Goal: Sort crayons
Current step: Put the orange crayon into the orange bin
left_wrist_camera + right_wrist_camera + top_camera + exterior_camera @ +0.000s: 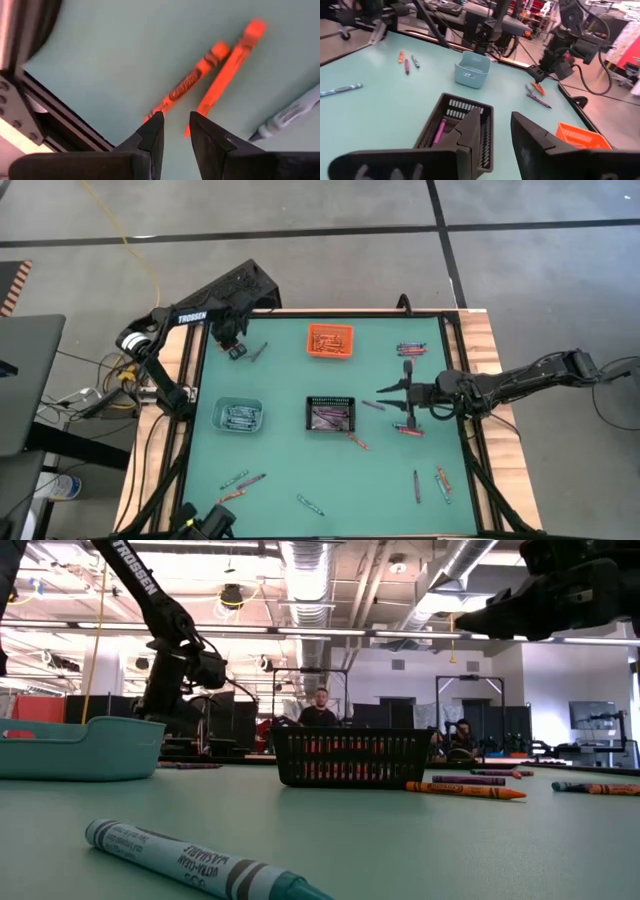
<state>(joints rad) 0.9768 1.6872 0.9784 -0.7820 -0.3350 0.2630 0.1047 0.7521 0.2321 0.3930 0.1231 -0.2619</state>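
Fingers of my left gripper (pixel 176 125) stand narrowly parted, nothing between, tips just short of two orange crayons (pixel 212 80) lying side by side near table's 11 o'clock corner; grey one beside. Right gripper (pixel 495 131) parted too, empty, hovers just toward 3 o'clock of black bin (pixel 331 414). Step, I judge: pick-up of orange. Next move: drop lower, straddle one stick, pinch, carry to orange bin (pixel 330 341). Writing: "TROSSEN" on left arm (pixel 192 316); crayon labels partly readable, "Crayola", "ULTRA-CLEAN WASHABLE".
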